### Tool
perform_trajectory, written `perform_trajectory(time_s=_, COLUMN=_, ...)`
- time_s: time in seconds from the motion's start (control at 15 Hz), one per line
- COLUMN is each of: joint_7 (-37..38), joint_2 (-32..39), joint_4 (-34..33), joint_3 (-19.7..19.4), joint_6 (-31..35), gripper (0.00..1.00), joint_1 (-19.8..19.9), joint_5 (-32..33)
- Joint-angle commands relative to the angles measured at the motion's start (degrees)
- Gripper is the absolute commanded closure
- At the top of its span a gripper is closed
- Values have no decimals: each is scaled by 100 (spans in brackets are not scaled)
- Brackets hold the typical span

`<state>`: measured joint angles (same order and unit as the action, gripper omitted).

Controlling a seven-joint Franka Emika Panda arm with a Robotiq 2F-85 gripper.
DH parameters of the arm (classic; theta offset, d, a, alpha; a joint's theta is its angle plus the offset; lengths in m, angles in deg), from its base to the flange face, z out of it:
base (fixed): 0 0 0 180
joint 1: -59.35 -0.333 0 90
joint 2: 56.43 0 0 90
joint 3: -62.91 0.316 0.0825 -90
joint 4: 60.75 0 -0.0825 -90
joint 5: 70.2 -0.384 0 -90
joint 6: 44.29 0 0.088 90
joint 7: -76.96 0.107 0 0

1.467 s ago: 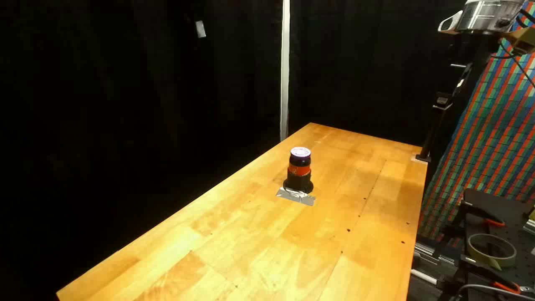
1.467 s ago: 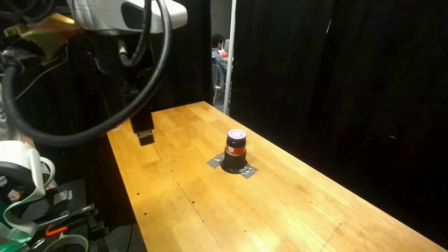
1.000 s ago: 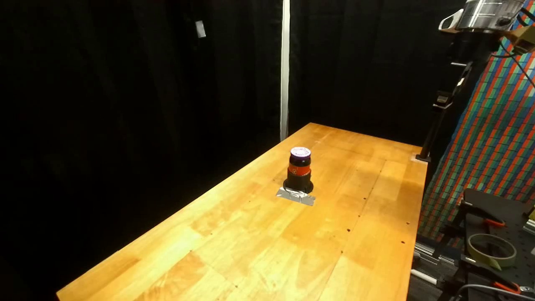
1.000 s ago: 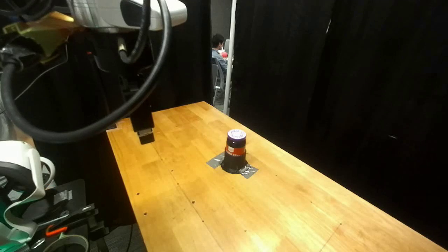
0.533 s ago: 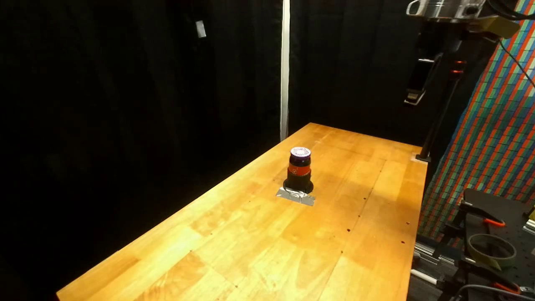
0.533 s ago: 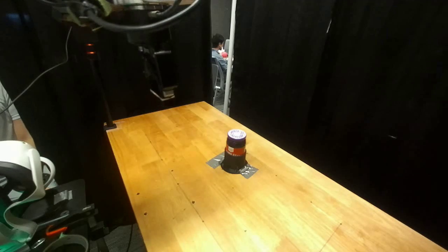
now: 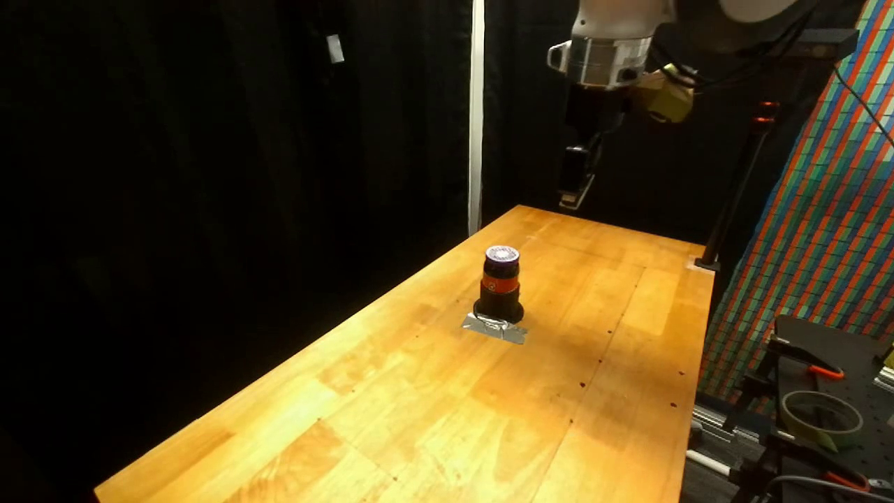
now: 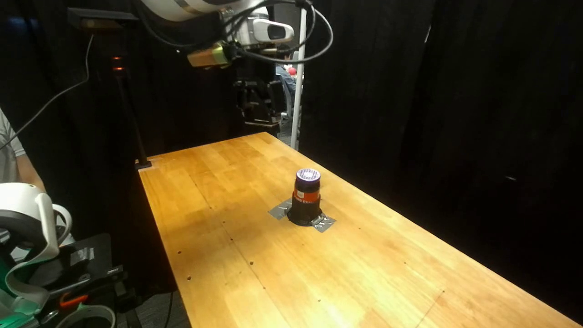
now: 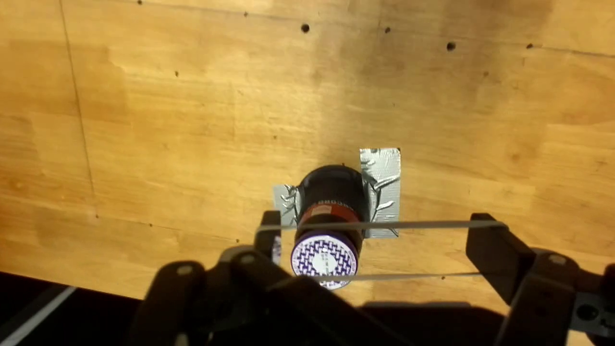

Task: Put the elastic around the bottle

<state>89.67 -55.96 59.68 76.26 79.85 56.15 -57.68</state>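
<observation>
Gripper point(image 9: 378, 242): fingers point(image 9: 497, 254) spread wide; in both exterior views we see it hanging higher than the bottle point(image 7: 501, 274) and well apart from it.
Elastic point(image 9: 423, 224): stretched between the fingers in two taut strands, which cross in front of the bottle in the wrist view.
Lid point(image 9: 325, 262): purple pattern around a pale centre whose marks we cannot read.
Orange label point(image 8: 306, 196): lettered, too small for us to make out.
Black base point(image 9: 331, 185): the bottle stands upright in it; silver tape point(image 9: 387, 166) touches it on two sides.
Table point(image 7: 489, 391): wood reaches well out around the base; we find the bottle nearer the long edge by the dark curtain point(image 7: 244, 175).
Post point(image 7: 730, 199): black, rising from a corner of the table.
Pole point(image 7: 476, 140): pale, upright beyond the table's edge.
</observation>
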Motion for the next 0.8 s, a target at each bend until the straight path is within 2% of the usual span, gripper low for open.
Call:
perform_trajectory(time_s=0.0, joint_7=-42, joint_2=1390, joint_4=-1249, joint_3=-294, joint_6=332, gripper=0, joint_1=-216, joint_5=113)
perform_trajectory(time_s=0.33, joint_7=-118, joint_2=2596, joint_4=-2308, joint_3=-728, joint_6=506, gripper=0, joint_1=-383, joint_5=-66)
perform_trajectory(time_s=0.73, joint_7=-103, joint_2=3411, joint_4=-3023, joint_3=-998, joint_6=596, gripper=0, joint_1=-380, joint_5=-341)
